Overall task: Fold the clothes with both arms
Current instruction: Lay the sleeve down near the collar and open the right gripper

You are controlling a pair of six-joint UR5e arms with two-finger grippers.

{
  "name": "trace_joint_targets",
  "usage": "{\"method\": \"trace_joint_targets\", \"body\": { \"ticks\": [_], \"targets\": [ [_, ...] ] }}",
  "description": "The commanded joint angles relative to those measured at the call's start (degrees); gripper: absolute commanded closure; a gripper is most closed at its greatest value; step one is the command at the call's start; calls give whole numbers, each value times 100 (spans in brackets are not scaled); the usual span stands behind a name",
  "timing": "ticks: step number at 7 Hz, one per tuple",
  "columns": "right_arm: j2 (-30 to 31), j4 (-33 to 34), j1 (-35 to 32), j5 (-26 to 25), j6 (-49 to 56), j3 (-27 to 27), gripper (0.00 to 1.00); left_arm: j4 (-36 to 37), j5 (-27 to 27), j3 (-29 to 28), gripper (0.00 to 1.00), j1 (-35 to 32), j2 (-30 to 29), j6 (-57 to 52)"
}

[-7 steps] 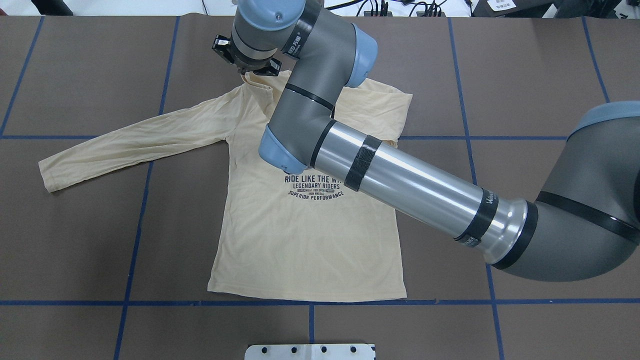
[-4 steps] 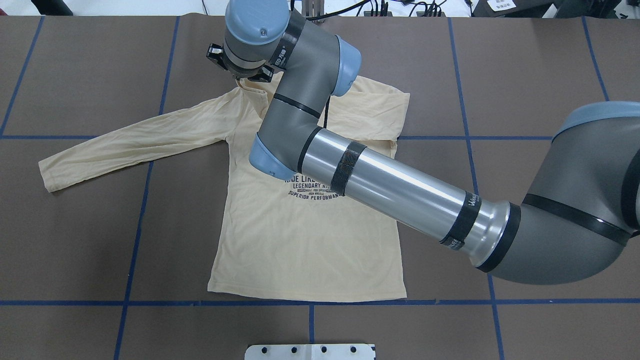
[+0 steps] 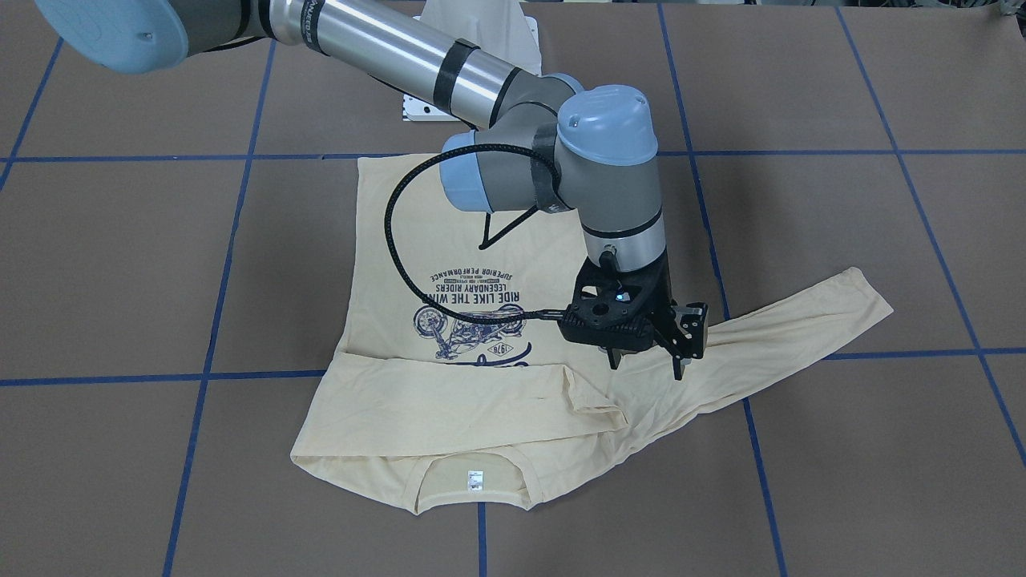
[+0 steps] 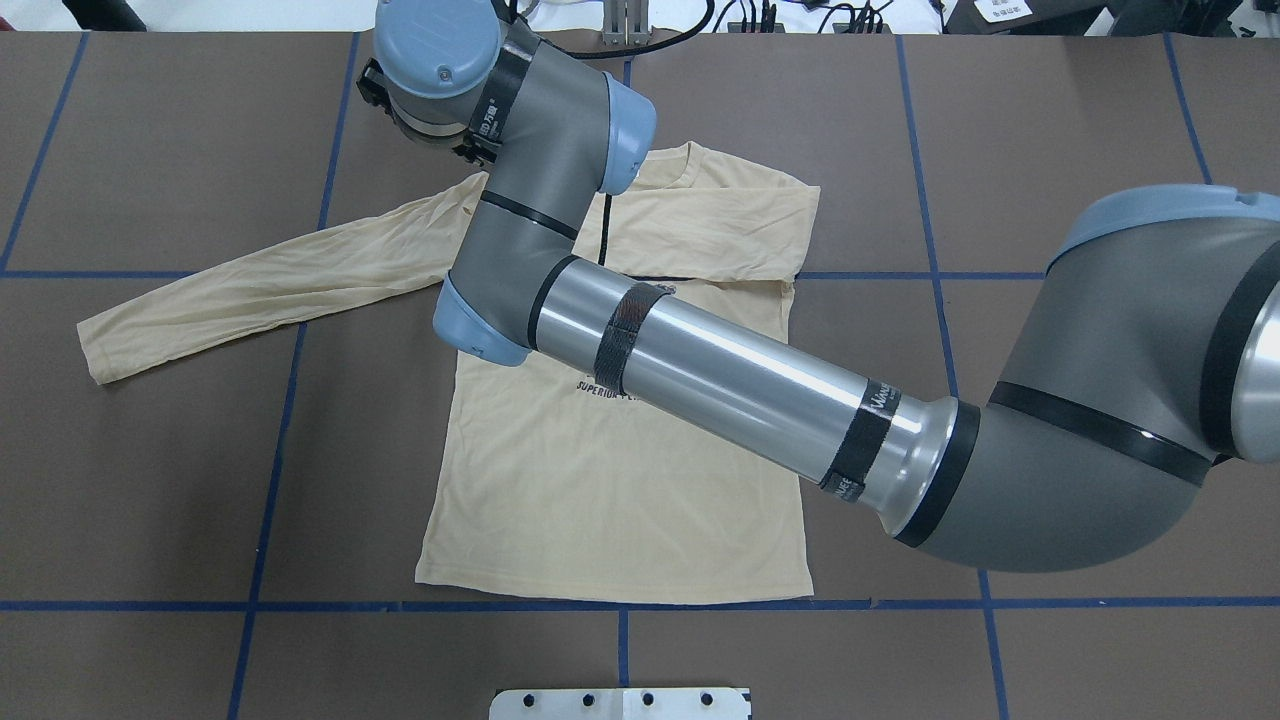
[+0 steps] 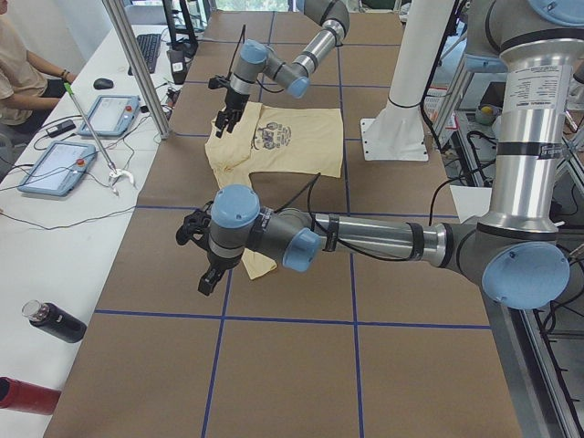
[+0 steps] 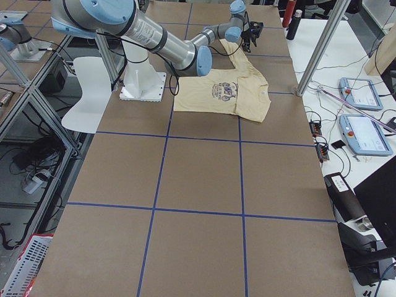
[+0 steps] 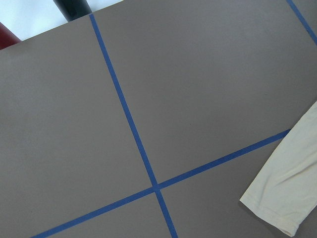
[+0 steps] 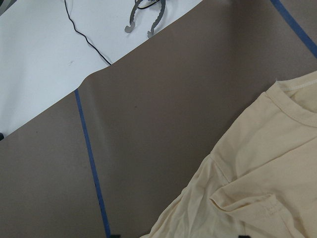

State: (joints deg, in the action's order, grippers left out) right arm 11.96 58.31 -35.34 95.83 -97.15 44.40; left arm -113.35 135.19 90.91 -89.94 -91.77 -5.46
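T-shirt [image 4: 600, 500] unmoved; right claw [image 3: 645, 367] has shifted toward the sleeve [image 3: 801, 320].

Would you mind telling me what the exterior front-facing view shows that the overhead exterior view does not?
Only the front-facing view shows the right gripper, jaws apart and empty over the T-shirt, plus the motorcycle print and the white neck label. Only the overhead view shows the whole hem uncovered; there the right arm hides most of the print and the gripper's fingers. Both show the shirt flat on the brown table, one sleeve stretched out and the other sleeve folded across the chest.
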Motion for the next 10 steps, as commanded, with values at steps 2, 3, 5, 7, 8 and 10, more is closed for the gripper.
{"method": "trace_joint_targets", "body": {
  "ticks": [2, 3, 5, 7, 8, 10],
  "targets": [
    [1065, 694, -533, 1161, 2, 1403, 2, -1622, -200, -521, 0, 1155, -175, 2926],
    [1489, 995, -622, 1297, 125, 2075, 2, -2151, -516, -609, 0, 1450, -131, 3259],
    [1773, 1086, -719, 1473, 222, 2344, 2, -2750, -520, -1133, 0, 1786, -139, 3279],
    [2580, 1077, -886, 1553, 669, 3176, 2, -4004, -554, -2056, 0, 2301, -139, 3462],
    [2731, 1069, -974, 1710, 854, 3267, 2, -4054, -546, -2182, 8, 2418, -244, 3865],
    [2803, 1042, -983, 1711, 970, 3268, 1, -4028, -537, -2218, 34, 2560, -280, 3886]
  ]
}}
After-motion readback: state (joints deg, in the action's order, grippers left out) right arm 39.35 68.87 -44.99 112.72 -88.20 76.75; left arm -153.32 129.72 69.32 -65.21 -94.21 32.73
